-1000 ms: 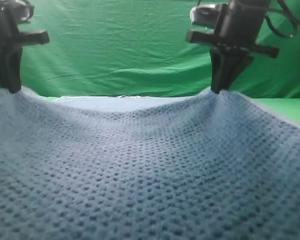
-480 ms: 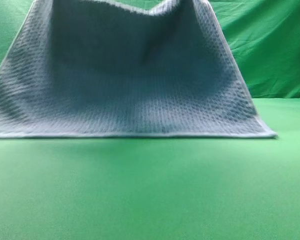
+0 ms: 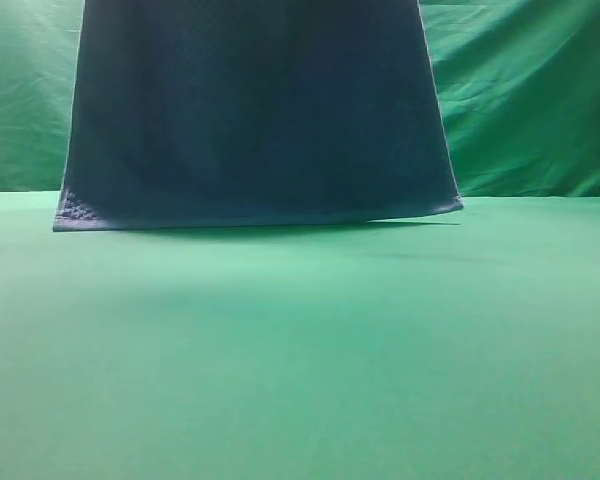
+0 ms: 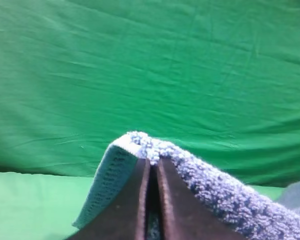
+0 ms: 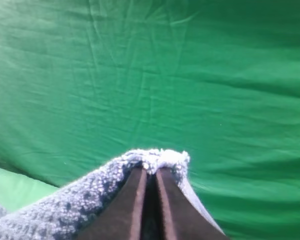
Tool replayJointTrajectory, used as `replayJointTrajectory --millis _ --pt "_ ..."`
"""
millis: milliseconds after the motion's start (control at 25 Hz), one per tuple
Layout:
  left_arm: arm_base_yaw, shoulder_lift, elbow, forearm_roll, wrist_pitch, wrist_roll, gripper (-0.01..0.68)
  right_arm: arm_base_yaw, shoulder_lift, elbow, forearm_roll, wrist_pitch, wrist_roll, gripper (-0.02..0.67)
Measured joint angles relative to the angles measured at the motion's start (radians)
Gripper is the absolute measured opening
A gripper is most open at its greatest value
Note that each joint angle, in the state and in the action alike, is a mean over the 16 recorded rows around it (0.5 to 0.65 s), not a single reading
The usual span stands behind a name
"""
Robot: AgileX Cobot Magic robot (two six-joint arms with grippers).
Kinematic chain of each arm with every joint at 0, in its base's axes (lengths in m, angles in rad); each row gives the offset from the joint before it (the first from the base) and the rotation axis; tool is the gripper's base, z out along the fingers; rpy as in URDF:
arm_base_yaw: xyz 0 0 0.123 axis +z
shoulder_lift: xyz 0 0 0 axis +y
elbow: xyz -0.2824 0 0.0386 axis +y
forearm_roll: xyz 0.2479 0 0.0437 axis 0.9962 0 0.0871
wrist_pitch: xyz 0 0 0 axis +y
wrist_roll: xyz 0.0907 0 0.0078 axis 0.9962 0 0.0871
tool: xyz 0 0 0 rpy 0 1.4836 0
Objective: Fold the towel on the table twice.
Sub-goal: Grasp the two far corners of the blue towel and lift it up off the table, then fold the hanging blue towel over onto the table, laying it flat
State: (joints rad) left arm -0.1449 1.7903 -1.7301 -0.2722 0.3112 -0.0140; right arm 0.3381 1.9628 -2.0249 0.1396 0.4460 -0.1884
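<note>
Both of my grippers are clamped on the towel (image 3: 255,110): my left gripper (image 4: 152,167) pinches a bunched corner with its pale hem folded over the tips, and my right gripper (image 5: 150,172) pinches the other fluffy corner, each with the jaws pressed nearly together. From the high view the towel hangs as a dark sheet in front of the wrinkled backdrop (image 3: 530,100), its lower hem sitting right at the far part of the table (image 3: 300,380), whether touching I cannot tell.
</note>
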Motion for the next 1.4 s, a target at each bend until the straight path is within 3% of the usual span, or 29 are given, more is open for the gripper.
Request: replayJointTrajectory --millis 800,1040,1400 --pt "-0.001 -0.112 0.044 -0.004 0.342 0.135 0.000 0.000 -0.094 0.033 -0.188 0.473 0.139 0.000" --pt "-0.001 -0.175 0.161 -0.005 0.368 0.135 0.000 0.000 -0.187 0.187 -0.174 0.475 0.147 0.000" --pt "-0.034 -0.314 0.388 -0.006 0.353 0.131 0.000 0.000 -0.416 0.580 -0.134 0.364 0.148 0.000"
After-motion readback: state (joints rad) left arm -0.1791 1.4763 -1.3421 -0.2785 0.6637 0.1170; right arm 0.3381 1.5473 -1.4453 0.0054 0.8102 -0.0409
